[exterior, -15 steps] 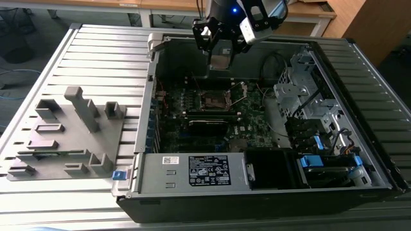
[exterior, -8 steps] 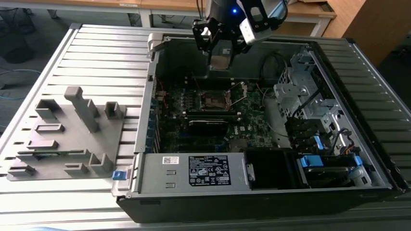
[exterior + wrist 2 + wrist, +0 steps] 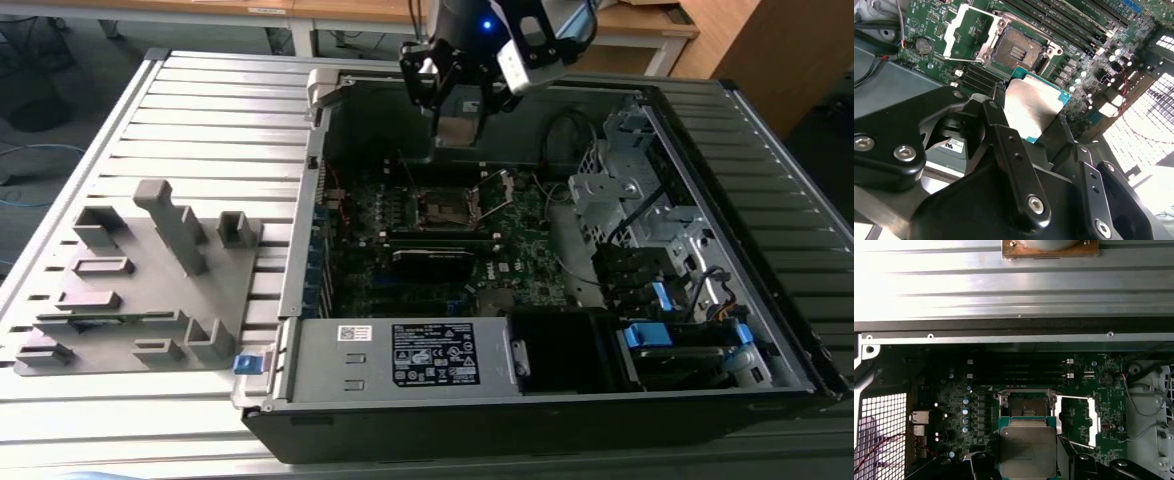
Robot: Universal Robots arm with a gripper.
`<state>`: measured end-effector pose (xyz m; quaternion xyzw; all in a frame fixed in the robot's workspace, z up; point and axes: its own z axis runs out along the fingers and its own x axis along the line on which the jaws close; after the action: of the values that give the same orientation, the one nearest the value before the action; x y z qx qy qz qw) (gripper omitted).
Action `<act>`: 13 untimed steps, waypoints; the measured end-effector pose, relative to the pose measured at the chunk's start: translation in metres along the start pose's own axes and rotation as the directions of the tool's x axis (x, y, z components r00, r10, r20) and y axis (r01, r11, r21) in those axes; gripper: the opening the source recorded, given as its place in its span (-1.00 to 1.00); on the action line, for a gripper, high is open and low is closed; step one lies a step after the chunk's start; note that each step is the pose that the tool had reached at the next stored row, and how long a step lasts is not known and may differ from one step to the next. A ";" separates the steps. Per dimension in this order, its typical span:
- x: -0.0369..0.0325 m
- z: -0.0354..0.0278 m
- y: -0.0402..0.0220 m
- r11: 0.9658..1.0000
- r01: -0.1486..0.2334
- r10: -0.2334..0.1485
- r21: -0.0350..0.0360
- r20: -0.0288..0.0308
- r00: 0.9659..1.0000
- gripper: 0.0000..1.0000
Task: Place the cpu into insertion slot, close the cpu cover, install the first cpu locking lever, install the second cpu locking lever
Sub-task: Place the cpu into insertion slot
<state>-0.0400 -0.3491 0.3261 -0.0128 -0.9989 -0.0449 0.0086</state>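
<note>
My gripper (image 3: 457, 122) hangs above the open computer case, shut on the cpu (image 3: 454, 130), a small flat square chip with a dull silver face. In both wrist views the cpu (image 3: 1031, 107) (image 3: 1028, 450) sits between the black fingers (image 3: 1004, 135) (image 3: 1070, 462), held by two opposite edges. The insertion slot (image 3: 1016, 47) (image 3: 1026, 407) (image 3: 445, 208) lies bare on the motherboard, below the chip and apart from it. The cpu cover (image 3: 965, 29) (image 3: 1077, 420), a silvery frame with a square window, is swung open beside the slot.
Long black memory slots (image 3: 1069, 25) run beside the socket. A black card (image 3: 434, 262) and a power supply (image 3: 400, 355) fill the case's near half, with drive bays and cables (image 3: 641, 230) at the exterior view's right. A grey fixture tray (image 3: 134, 270) lies outside, left.
</note>
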 end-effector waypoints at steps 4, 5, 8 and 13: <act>-0.0001 0.0031 -0.0003 1.000 0.000 0.000 0.000 0.000 1.000 0.08; -0.0001 0.0038 -0.0003 1.000 0.000 0.000 0.000 0.000 1.000 0.08; -0.0001 0.0058 -0.0005 1.000 0.000 0.000 0.000 0.000 1.000 0.08; 0.0000 0.0088 -0.0008 1.000 0.000 0.000 0.000 0.001 1.000 0.08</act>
<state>-0.0401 -0.3491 0.3172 -0.0127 -0.9989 -0.0447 0.0081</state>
